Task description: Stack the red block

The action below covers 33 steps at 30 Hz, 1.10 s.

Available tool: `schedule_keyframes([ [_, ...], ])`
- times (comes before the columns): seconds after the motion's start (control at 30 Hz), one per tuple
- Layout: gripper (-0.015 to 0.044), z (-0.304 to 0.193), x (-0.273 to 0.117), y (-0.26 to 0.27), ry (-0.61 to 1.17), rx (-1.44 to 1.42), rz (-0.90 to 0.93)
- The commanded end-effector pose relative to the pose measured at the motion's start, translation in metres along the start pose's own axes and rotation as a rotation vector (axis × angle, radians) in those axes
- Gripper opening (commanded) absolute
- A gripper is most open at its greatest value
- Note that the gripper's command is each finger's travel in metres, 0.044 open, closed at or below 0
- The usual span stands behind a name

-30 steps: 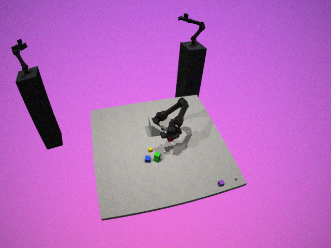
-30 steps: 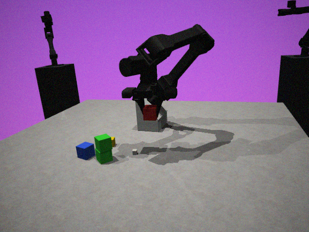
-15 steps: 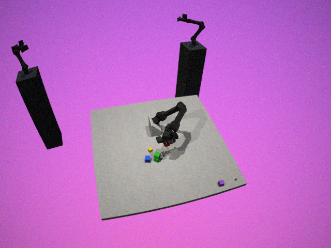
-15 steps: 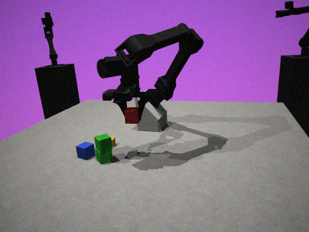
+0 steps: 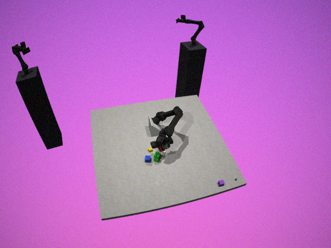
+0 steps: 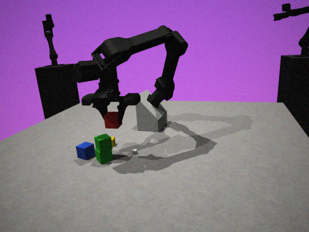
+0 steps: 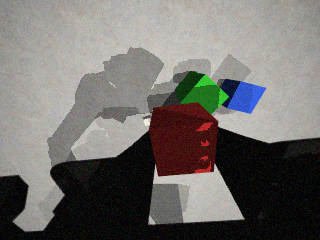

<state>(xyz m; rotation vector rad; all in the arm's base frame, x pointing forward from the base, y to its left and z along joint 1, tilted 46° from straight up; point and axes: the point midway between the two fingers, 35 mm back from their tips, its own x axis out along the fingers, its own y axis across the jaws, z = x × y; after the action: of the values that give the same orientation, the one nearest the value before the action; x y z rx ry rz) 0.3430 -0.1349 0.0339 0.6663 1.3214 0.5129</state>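
Two fingers point(image 6: 112, 115) carry a red block above the bench

One red block point(image 5: 161, 149) point(image 6: 112, 120) point(image 7: 184, 142) is pinched between the fingers, raised off the bench point(image 5: 128, 181) point(image 6: 159, 197) point(image 7: 30, 30), probably to clear the green tower point(image 5: 156, 157) point(image 6: 103, 149) point(image 7: 200, 93) before being set down. The tower, two green blocks high, stands nearer the exterior camera than the red block, likely left upright as its support. Just beside it sits a blue block point(image 5: 147, 158) point(image 6: 85, 151) point(image 7: 246, 97); a yellow block point(image 5: 150, 149) point(image 6: 113, 141) is partly hidden behind. Farther back is a grey wedge-like shape point(image 6: 147, 117). The bench is mottled grey, crossed by arm shadows. Beyond, dark pedestals point(image 5: 190, 70) point(image 6: 58, 90) carry other arms against a purple background.
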Motion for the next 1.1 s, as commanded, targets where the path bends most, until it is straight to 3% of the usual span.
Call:
schedule_keyframes([
  [0.0,0.0,0.005,0.0,-0.016,-0.004,-0.004,-0.003],
  [0.23,0.0,0.013,0.006,-0.042,-0.005,-0.005,0.002],
  [0.7,0.0,0.014,0.035,-0.041,-0.006,-0.006,0.003],
  [1.07,0.0,0.014,0.035,-0.041,-0.006,-0.006,0.003],
])
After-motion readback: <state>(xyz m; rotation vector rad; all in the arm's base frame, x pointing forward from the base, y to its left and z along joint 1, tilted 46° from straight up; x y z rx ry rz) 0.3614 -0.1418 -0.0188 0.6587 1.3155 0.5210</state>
